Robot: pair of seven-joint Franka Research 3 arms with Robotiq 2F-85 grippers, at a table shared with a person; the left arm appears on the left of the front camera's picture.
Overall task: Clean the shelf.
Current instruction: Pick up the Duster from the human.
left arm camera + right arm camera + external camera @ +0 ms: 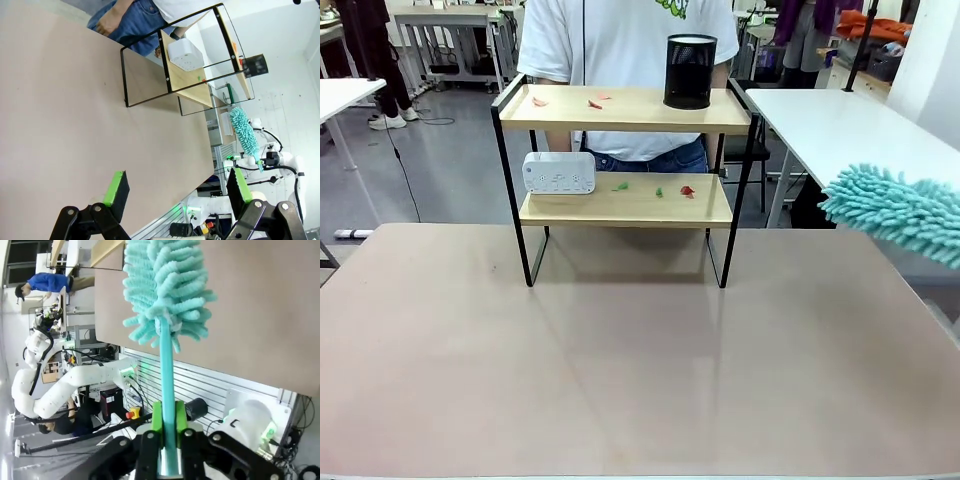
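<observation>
- We see the right gripper (168, 424) clenched on the handle of the teal duster (895, 212), right of the shelf (620, 123).
- We find the left gripper (177, 187) released, empty.

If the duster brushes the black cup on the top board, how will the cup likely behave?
The cup looks like thin mesh, so probably light and easily shoved. It stands upright, taller than wide, so a high push might tip it. Being round, it could then roll off the shelf.
</observation>
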